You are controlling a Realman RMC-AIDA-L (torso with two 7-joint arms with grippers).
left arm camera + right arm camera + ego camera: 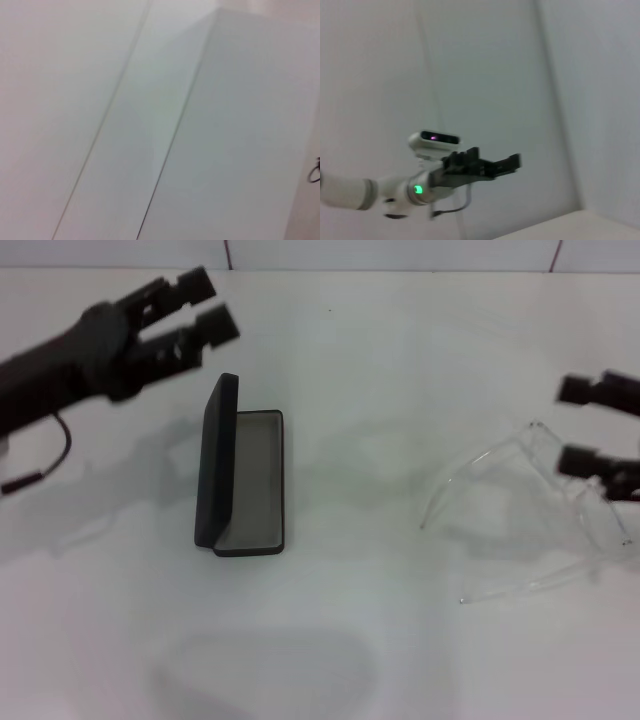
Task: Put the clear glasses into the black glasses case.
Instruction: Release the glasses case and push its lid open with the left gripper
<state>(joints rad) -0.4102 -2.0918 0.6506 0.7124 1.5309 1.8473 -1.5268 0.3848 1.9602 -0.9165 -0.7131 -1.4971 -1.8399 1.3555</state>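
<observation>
The black glasses case (218, 465) lies open at centre-left of the white table, its lid standing upright on the left and the grey lining facing up. The clear glasses (530, 505) sit at the right, arms spread toward the table's middle. My left gripper (212, 305) hovers open above and behind the case's far-left end, holding nothing. My right gripper (566, 425) is open at the right edge, its fingers on either side of the glasses' far corner, the lower finger (590, 462) overlapping the frame. In the right wrist view the left gripper (512, 164) shows far off against the wall.
The white table (360, 640) stretches to a tiled wall at the back. The left wrist view shows only pale wall panels (225, 125). A dark cable (55, 455) hangs from the left arm.
</observation>
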